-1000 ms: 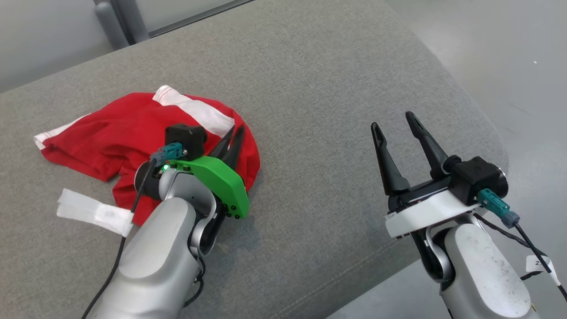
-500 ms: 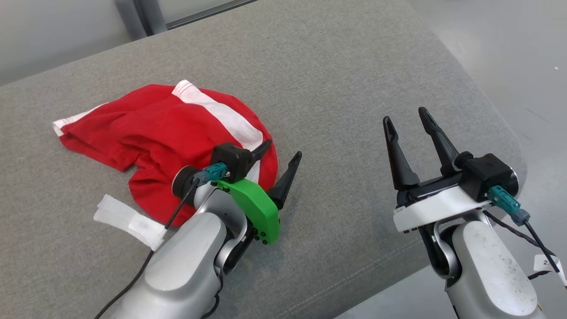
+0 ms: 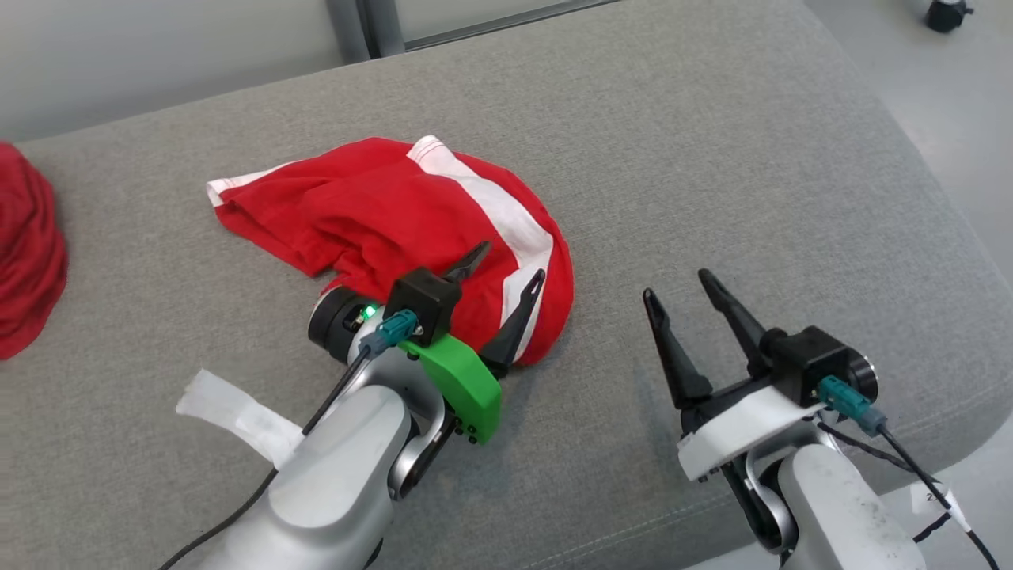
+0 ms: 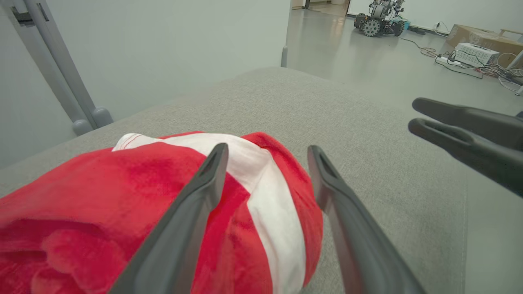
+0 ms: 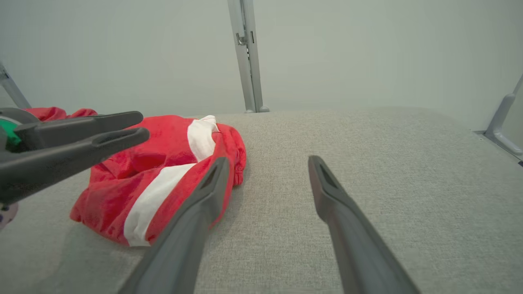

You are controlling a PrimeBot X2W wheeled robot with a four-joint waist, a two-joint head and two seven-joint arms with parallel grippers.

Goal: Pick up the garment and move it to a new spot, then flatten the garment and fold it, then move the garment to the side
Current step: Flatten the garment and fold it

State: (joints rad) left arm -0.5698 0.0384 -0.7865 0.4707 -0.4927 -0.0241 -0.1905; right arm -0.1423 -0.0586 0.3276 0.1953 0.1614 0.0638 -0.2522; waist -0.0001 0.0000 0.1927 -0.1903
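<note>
A crumpled red garment (image 3: 380, 214) with white stripes lies on the grey cushion (image 3: 673, 142); it also shows as the red garment (image 4: 122, 196) and red garment (image 5: 163, 163). My left gripper (image 3: 510, 265) is open just above the garment's near right edge, its fingers (image 4: 204, 183) spread over a white stripe with nothing held. My left gripper (image 4: 265, 153) looks along the cloth. To the right, my right gripper (image 3: 677, 285) stands open over bare cushion, apart from the garment; in its own wrist view my right gripper (image 5: 265, 163) is empty.
Another red cloth (image 3: 28, 253) lies at the cushion's far left edge. A white tag (image 3: 237, 416) hangs by my left arm's cable. The cushion's right edge (image 3: 950, 237) drops to grey floor. A small wheeled machine (image 4: 378, 18) and boxes (image 4: 476, 45) stand far off.
One second ago the left gripper was shut on the garment; it then opened, letting go. The camera has swung left, bringing the second red cloth into view.
</note>
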